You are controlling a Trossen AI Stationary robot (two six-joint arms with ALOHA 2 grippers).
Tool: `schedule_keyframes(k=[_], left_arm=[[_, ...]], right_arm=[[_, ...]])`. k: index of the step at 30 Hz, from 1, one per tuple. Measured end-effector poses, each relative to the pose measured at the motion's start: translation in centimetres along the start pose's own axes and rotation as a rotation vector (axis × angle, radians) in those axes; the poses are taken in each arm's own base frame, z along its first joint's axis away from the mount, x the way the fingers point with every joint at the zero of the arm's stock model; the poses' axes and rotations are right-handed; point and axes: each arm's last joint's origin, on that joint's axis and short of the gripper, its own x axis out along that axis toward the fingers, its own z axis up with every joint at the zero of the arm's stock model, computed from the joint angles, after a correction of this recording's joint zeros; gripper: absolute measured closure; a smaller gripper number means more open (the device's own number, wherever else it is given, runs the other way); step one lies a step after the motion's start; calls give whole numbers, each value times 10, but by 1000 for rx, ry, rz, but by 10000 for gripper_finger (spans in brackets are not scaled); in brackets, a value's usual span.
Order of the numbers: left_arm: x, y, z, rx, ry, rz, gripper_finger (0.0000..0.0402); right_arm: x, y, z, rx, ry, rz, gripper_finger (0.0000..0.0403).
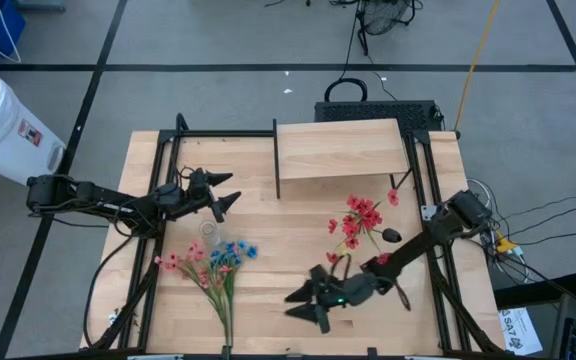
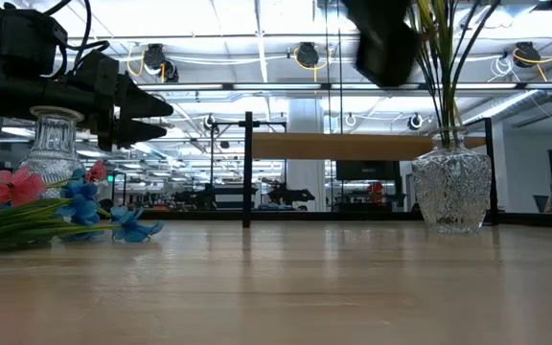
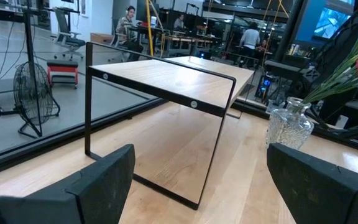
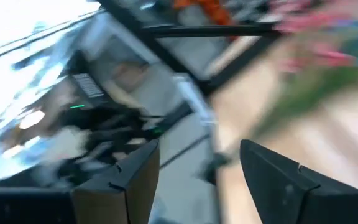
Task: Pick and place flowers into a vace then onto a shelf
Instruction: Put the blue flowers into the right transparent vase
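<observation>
Pink and blue flowers [image 1: 215, 265] lie flat on the tabletop at its near left, and show in the low view too [image 2: 56, 206]. Red flowers [image 1: 361, 218] stand with their stems in a cut-glass vase [image 2: 451, 187], right of centre. A second, empty glass vase [image 2: 54, 144] stands upright by the lying flowers. The shelf [image 1: 340, 148] stands at the far middle. My left gripper [image 1: 230, 192] hovers open, left of centre, pointing toward the shelf [image 3: 166, 81]. My right gripper [image 1: 306, 306] is open above the near middle, right of the lying flowers.
A black metal frame [image 1: 168, 150] runs along the table's left, far and right edges. The shelf's thin black legs [image 3: 89, 106] stand on the tabletop ahead of my left gripper. Bare wood lies in the table's centre between both arms. People sit in the room beyond.
</observation>
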Motion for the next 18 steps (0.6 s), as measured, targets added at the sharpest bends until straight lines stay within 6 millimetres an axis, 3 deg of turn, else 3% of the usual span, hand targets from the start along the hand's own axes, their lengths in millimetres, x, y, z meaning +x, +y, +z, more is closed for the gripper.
schedule_keyframes(k=[4,10,18], left_arm=[[0,0,0,0,0,0,36],[0,0,0,0,0,0,36],[0,0,0,0,1,0,36]], right_arm=[[17,9,23,8,-44,104,191],[26,-19,37,266,-57,-7,201],[32,-36,43,321,-28,-21,211]])
